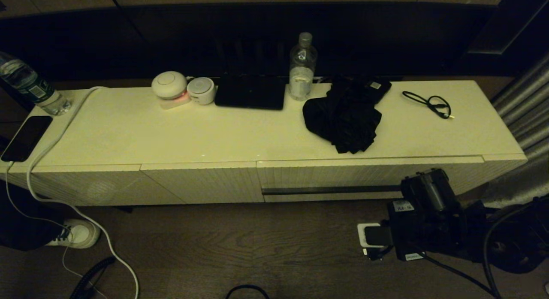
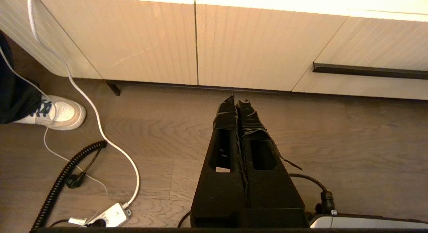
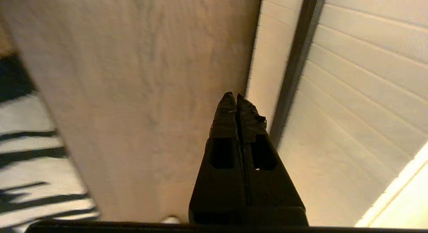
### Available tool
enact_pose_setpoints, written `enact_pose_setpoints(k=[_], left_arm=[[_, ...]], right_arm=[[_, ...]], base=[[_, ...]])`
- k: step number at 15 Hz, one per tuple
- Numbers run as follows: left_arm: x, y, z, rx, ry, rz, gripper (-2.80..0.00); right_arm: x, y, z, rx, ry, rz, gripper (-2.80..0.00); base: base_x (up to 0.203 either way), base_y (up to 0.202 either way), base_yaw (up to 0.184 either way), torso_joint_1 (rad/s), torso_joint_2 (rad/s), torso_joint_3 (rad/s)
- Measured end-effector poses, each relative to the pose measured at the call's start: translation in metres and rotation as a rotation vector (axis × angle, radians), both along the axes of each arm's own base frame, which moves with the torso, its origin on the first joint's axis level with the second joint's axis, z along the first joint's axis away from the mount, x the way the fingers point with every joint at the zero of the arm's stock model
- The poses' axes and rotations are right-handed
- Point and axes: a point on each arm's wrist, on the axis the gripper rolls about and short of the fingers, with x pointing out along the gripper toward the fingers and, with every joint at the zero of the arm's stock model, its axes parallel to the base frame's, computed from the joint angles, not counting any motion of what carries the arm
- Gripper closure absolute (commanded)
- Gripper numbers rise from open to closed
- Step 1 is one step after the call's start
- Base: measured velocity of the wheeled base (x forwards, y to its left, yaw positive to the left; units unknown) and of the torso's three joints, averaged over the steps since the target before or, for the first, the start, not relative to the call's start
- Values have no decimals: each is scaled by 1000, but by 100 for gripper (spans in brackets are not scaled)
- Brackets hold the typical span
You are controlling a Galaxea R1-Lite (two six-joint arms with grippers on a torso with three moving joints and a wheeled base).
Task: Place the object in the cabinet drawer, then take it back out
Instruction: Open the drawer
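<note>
Head view: object [image 1: 343, 116] lies on cabinet top, right of centre, above shut cabinet drawer [image 1: 330, 179], whose dark handle strip [image 1: 330, 190] runs left-right to the right hand [image 3: 236, 97], clenched and empty at lower right; left hand [image 2: 238, 102] clenched, parked well above the floor.

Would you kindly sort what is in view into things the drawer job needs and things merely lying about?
For the job:
- black crumpled fabric bundle on the cabinet top
- closed cream ribbed drawer with dark handle strip
- right gripper, shut, near that handle

Lying about:
- clear plastic water bottle
- thin black cable
- round white speakers
- black phone
</note>
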Motion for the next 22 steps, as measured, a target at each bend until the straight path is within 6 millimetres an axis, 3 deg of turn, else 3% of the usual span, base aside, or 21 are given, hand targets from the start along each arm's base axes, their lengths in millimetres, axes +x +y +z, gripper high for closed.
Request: enact_pose_setpoints(k=[1,2,12,22], left_arm=[[0,0,0,0,0,0,0],[0,0,0,0,0,0,0],[0,0,0,0,0,0,0],[0,0,0,0,0,-1,0]], right_arm=[[2,-2,-1,-22,-11,21,0],[3,-5,-3,-47,-10,57,-280],[26,-17,-22,-82,45,103,-280],[66,-30,-41,41,70,-104,-280]], base=[[0,0,0,0,0,0],[0,0,0,0,0,0],[0,0,0,0,0,0],[0,0,0,0,0,0]])
